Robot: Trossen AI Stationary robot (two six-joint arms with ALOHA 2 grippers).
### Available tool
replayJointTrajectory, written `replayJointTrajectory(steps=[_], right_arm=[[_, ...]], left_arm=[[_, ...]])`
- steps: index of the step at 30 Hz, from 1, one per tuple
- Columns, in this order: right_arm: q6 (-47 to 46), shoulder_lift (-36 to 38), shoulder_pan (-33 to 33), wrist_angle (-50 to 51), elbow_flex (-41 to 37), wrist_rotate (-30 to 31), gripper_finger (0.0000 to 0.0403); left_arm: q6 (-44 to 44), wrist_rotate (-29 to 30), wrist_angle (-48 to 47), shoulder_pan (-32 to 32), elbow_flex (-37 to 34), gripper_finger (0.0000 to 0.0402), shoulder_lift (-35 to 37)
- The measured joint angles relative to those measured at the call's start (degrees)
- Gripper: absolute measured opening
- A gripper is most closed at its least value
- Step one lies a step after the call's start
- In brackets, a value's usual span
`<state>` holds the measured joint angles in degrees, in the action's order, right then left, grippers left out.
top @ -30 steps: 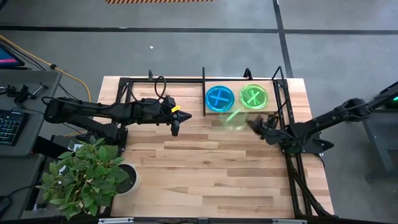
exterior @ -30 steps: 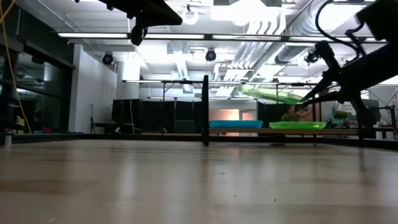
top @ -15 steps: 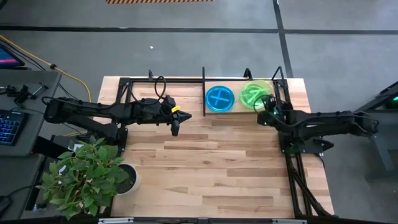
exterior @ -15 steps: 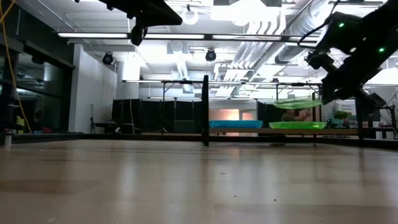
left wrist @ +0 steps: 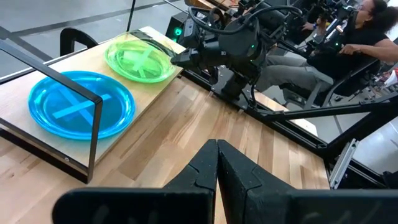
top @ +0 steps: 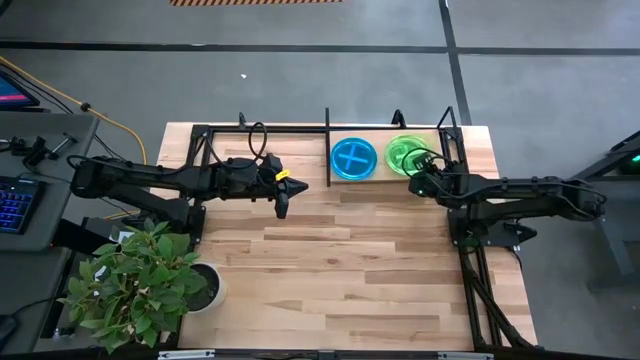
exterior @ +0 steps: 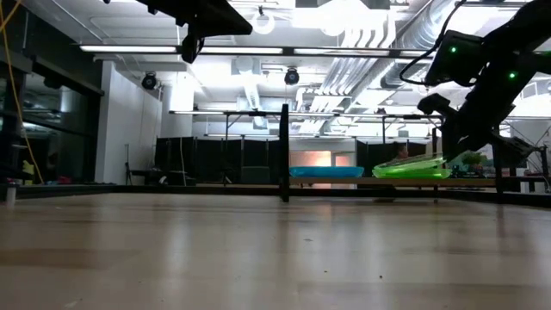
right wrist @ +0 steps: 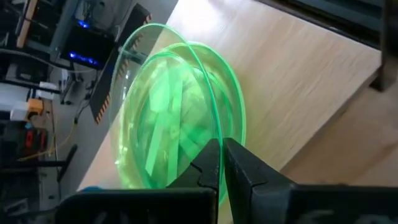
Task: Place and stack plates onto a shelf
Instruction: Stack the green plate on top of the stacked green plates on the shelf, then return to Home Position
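Note:
On the shelf's wood base board [top: 470, 140], at the table's far right, lie a cyan-blue plate [top: 353, 158] and a lime-green plate [left wrist: 134, 62], side by side. A second green plate [right wrist: 168, 124] sits tilted on top of the green one, and my right gripper [top: 418, 181] is shut on it at the shelf's near side. My left gripper [top: 283, 207] hangs shut and empty above the table, left of the plates; the left wrist view shows its closed fingers [left wrist: 217, 171]. My right gripper pinches the upper green plate's near rim [right wrist: 219, 132] between its two fingers. The fingers slant down toward the shelf from the table's right and near side. The plate is tilted: its held edge [exterior: 441, 159] is raised and its far part rests on the green plate below.
Black shelf rods and upright posts [top: 327, 128] frame the plates, with one post [top: 447, 125] close to my right gripper. A potted plant [top: 145, 280] stands at the table's near left corner. A person [left wrist: 373, 31] sits beyond the table's right side.
My right gripper has swung from in front of the shelf toward the far edge and tipped downward, carrying the green plate. The plate has gone from the air near the blue plate to above the green plate on the shelf and come down onto it, tilted.

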<state>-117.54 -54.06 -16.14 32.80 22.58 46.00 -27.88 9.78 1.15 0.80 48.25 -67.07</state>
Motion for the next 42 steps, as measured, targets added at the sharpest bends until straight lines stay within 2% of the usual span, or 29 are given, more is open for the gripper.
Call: replayJointTrajectory(steps=[6,11,16,20,25,31,33,38,42], right_arm=[[2.5,0.0,0.0,-0.3,0.0,0.0,0.0024],[3.6,0.0,0.0,-1.2,0.0,-0.8,0.0095],[5.7,0.6,-0.1,0.3,0.0,-7.8,0.0156],[4.8,0.9,-0.7,5.0,1.7,-12.0,0.0159],[9.1,0.9,-1.5,7.1,6.3,-10.2,0.0150],[22.4,0.9,-2.8,7.3,11.9,-10.6,0.0147],[30.3,1.0,-2.9,7.3,14.3,-12.0,0.0147],[55.2,1.0,-2.1,6.8,20.9,-21.9,0.0146],[70.7,1.0,0.9,5.5,26.5,-28.4,0.0146]], left_arm=[[0.0,0.0,0.0,0.0,0.0,0.0000,0.0],[-0.5,0.0,0.0,0.0,0.0,0.0000,0.0],[-0.6,0.0,0.0,0.0,0.0,0.0000,0.0],[-0.6,0.0,0.0,0.0,0.0,0.0000,0.0],[-0.6,0.0,0.1,0.0,0.0,0.0000,0.0],[-0.6,0.0,0.1,0.0,0.0,0.0000,0.0],[-0.6,0.0,0.2,0.0,0.0,0.0000,0.0],[-0.6,0.0,0.3,0.0,0.0,0.0000,0.0],[-0.6,0.6,0.5,0.0,0.0,0.0000,0.0]])
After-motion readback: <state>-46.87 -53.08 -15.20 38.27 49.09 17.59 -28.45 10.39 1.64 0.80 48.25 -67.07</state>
